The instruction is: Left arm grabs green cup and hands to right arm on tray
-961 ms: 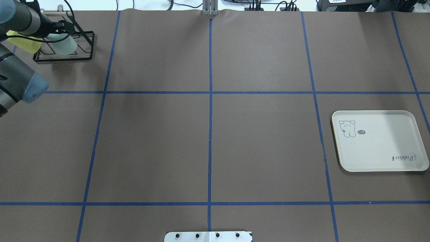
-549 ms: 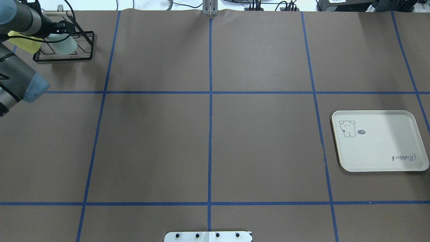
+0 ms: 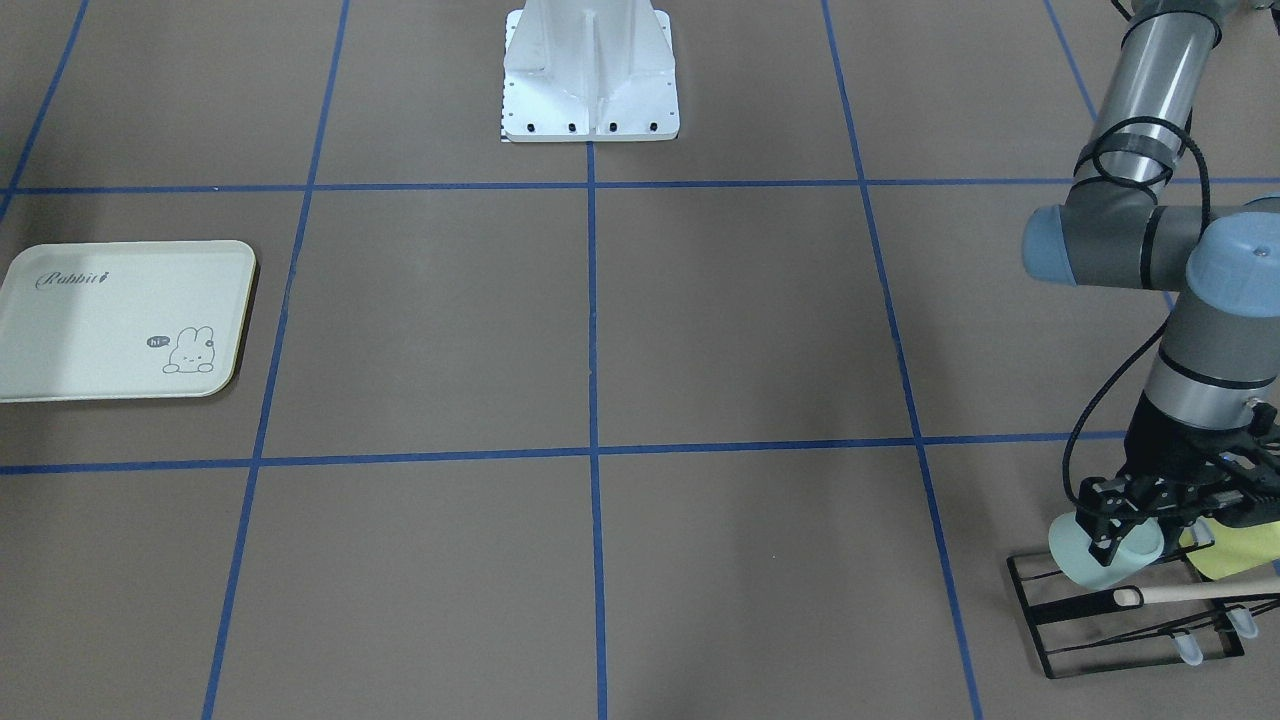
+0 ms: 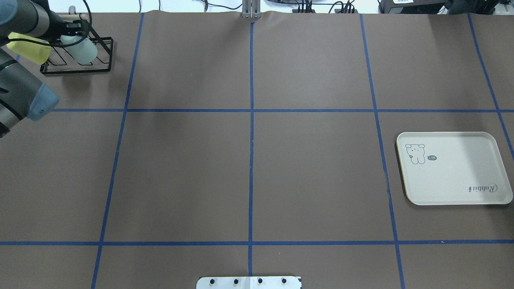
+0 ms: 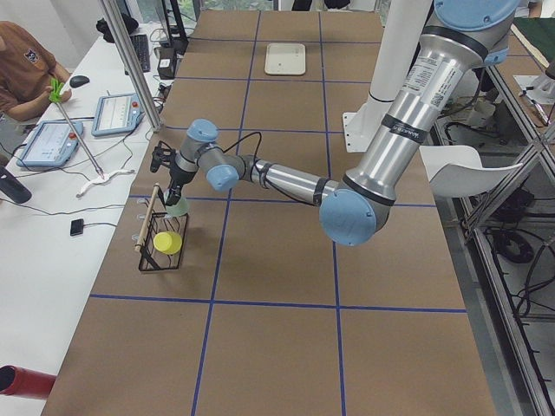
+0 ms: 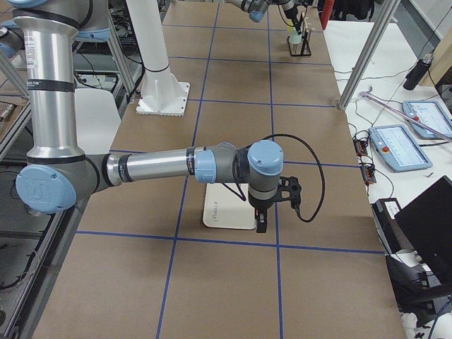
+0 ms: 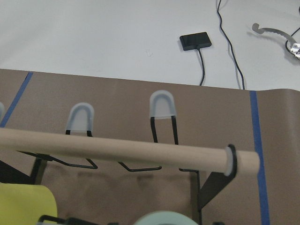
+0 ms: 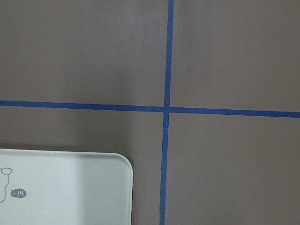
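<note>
the green cup [image 3: 1078, 568] sat tilted in the black wire rack [image 7: 210, 187], rim toward the rack's wooden rod [image 7: 117, 147], and was still on its prong. the left fingers [image 3: 1108, 538] were pinched across its side wall; the hold looked firm, though the contact was partly hidden behind the wrist. a yellow-green cup [image 3: 1240, 550] lay in the rack just beside it.

the cup looked like a light, smooth plastic tumbler: stiff enough not to crush under a mild squeeze, but slick and tapered, so it would likely slide toward its narrow end if gripped loosely. with the left hold on the wall, the free end would be the fair place for the second arm to take it, across the wall and not on the lip.

the tray [image 4: 453, 188] lay flat at the end of the counter [image 4: 313, 168] farthest from the rack, with nothing on it. the right fingers [image 6: 260, 224] hung over that end, well apart from the rack, and i could not tell whether they were spread or pressed together.

the counter was brown paper marked with blue tape lines, matte and level. beyond the rack's end stood a white side bench with tablets, cables and a seated person.
</note>
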`<state>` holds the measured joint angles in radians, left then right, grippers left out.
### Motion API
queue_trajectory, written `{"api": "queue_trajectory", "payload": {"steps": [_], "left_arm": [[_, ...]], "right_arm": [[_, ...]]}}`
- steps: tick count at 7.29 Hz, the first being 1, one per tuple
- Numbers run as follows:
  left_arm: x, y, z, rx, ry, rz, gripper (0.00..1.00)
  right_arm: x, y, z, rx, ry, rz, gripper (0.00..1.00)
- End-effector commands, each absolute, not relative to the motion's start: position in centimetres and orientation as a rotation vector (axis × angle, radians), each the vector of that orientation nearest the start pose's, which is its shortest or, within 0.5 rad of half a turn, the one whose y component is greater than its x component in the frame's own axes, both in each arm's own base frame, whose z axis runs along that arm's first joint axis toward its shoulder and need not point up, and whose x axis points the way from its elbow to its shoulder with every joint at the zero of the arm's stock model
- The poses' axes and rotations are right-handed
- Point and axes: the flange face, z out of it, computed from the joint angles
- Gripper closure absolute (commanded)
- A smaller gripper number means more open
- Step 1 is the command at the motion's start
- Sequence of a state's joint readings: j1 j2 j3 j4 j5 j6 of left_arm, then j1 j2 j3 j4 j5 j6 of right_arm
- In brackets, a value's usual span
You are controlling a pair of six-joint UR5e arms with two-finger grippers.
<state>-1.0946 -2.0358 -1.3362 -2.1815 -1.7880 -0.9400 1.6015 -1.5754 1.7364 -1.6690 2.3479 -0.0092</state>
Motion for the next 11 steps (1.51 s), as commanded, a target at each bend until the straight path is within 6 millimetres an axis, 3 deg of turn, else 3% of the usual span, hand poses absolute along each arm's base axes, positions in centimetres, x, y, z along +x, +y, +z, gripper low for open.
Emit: {"api": "queue_trajectory", "payload": {"steps": [1,2,4,6,9,10,11], "left_arm": [[19.2,-68.4,42.9,0.544,0.709,-0.378,0.86],[17.9,-67.6,41.8,0.555,0.699,-0.366,0.86],[13.7,-65.5,35.8,0.58,0.677,-0.378,0.87],[11.8,-62.9,29.7,0.562,0.671,-0.404,0.87],[12.9,-59.9,25.2,0.435,0.893,-0.62,0.87],[14.1,-57.9,23.0,0.406,0.969,-0.685,0.86],[16.3,-55.6,20.8,0.353,1.063,-0.747,0.86]], "right_arm": [[7.8,-48.7,58.9,0.076,-0.778,-0.006,0.0],[7.8,-48.7,58.8,0.077,-0.776,-0.005,0.0],[7.9,-49.0,57.4,0.107,-0.761,-0.018,0.0],[7.2,-48.9,58.4,0.083,-0.775,-0.022,0.0],[5.5,-50.2,62.0,0.236,-1.028,-0.121,0.0],[5.0,-50.5,61.7,0.255,-1.121,-0.146,0.0],[4.7,-51.8,59.5,0.274,-1.202,-0.173,0.0]]}}
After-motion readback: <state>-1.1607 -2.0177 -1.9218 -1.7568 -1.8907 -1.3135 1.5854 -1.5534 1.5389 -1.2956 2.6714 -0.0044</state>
